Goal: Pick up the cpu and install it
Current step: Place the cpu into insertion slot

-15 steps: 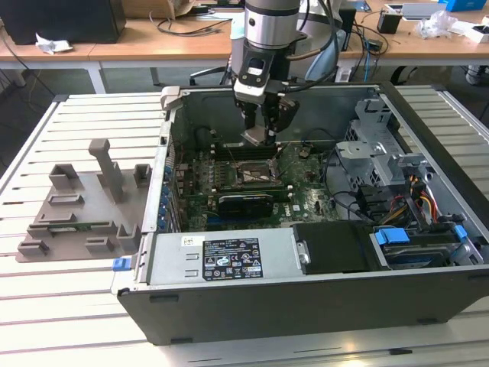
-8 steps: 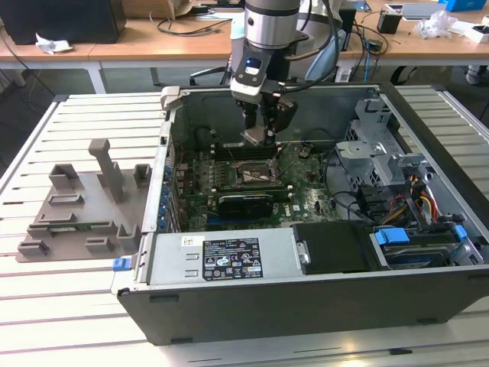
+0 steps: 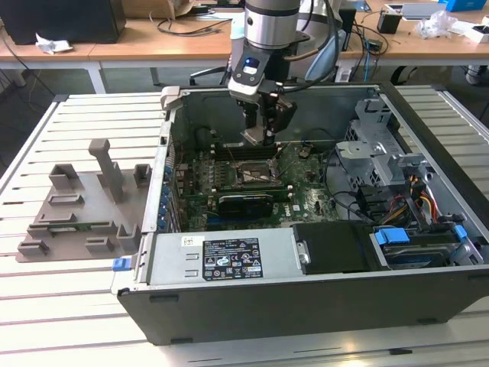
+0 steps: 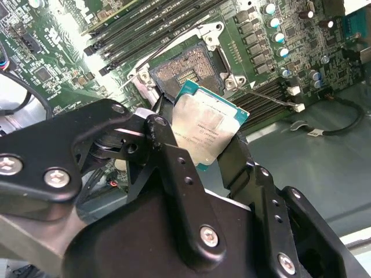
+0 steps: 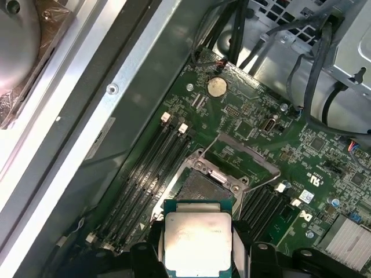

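Cpu [image 4: 206,130], silver top toward the wrist, sits pinched at two opposite edges between the jaws of the gripper [image 4: 202,139], which are closed onto it. It hangs apart from the open socket [image 4: 184,68], roughly over it, perhaps a touch to the far side, above the motherboard [image 3: 306,195] inside the computer case [image 3: 306,306].

Silver-grey cylindrical arm [image 3: 271,23], a pale wrist module [image 3: 246,79] with a blue light [image 3: 253,63], black cables [image 3: 327,42] alongside. The claw [image 4: 200,136] is matte black, its linkages [image 4: 174,171] studded with silver screws [image 4: 210,234].
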Tool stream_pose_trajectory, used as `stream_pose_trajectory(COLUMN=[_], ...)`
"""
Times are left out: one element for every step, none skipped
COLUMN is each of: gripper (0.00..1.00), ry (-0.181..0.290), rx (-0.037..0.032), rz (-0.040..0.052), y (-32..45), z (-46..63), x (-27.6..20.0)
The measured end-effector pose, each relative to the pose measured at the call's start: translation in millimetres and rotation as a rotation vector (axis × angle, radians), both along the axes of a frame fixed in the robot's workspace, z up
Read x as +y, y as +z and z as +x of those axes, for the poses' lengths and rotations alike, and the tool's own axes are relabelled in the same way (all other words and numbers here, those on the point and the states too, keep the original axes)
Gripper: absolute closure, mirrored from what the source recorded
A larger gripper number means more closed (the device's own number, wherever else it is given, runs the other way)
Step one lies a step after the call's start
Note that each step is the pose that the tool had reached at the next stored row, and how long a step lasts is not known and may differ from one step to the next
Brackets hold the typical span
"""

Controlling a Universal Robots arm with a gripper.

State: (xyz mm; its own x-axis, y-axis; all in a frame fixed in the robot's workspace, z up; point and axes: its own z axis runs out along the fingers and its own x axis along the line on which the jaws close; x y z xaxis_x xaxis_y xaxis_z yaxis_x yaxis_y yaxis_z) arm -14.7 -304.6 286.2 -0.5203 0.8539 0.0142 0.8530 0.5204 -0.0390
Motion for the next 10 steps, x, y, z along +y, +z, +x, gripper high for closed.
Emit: stream_pose_trajectory(gripper=[0.45,0.45,0.45,0.45,0.45,0.45,0.45,0.45,0.45,0.45], ry=[-0.004,-0.016,-0.026,-0.032,-0.036,-0.043,-0.047,-0.051,-0.056,-0.064], rx=[0.0,0.0,0.0,0.0,0.0,0.0,0.0,0.0,0.0,0.0], rz=[0.0,-0.0001,-0.0001,-0.0001,-0.0001,-0.0002,-0.0002,-0.0002,-0.0003,-0.0003], y=[0.0,0.0,0.0,0.0,0.0,0.0,0.0,0.0,0.0,0.0], z=[0.0,0.0,0.0,0.0,0.0,0.0,0.0,0.0,0.0,0.0], x=[0.0,0.0,0.0,0.0,0.0,0.0,0.0,0.0,0.0,0.0])
